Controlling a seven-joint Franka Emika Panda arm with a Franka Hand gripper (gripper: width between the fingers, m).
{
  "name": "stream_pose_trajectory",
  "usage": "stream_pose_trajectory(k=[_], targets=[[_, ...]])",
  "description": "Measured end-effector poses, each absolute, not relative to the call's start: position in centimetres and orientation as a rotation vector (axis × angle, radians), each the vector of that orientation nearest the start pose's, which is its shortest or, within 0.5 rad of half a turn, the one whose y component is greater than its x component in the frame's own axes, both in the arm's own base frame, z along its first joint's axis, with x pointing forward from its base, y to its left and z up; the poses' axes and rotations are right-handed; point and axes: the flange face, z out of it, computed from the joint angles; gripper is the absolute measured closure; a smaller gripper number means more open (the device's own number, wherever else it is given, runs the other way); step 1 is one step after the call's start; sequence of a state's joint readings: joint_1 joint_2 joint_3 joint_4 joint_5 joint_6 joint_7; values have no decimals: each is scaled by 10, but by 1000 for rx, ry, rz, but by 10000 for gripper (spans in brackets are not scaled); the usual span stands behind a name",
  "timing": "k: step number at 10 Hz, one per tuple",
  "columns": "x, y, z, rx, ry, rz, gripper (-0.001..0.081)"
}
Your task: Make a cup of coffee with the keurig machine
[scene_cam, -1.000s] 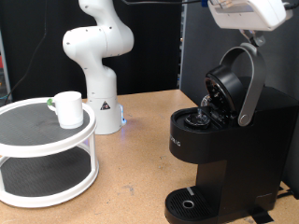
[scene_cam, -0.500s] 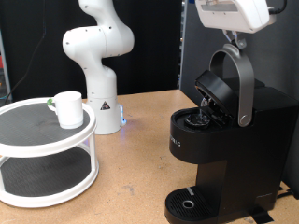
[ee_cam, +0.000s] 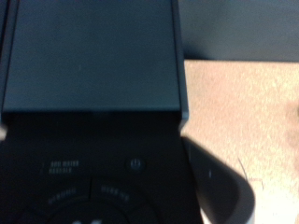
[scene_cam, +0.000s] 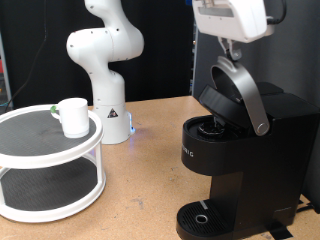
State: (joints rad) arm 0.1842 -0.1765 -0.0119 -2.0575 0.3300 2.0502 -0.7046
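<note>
Black keurig machine [scene_cam: 232,160] on the surface's right, lid handle [scene_cam: 243,92] part-lowered w/ pod chamber not yet shut. Hand [scene_cam: 232,42] sits at the handle's top; can't tell if spread or pinching. Cup [scene_cam: 73,116] well apart on left rack [scene_cam: 50,160], drip tray [scene_cam: 205,217] bare; brewing looks not begun.

I read one brand marking: horizontal white lettering on the front of the keurig machine [scene_cam: 187,150], too small to spell out with certainty. In the wrist view, faint white button legends sit on the machine's top panel [ee_cam: 93,173]; I cannot make out their letters.
</note>
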Motion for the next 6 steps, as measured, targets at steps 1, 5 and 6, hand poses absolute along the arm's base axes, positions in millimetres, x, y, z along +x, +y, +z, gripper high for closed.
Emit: stream_pose_trajectory(k=[1,5,6], targets=[[513,97,528,-2686,-1052,-338,805],[522,70,500,-2726,-1039,-293,805],[526,70,488,-2731,-1035,-286,805]])
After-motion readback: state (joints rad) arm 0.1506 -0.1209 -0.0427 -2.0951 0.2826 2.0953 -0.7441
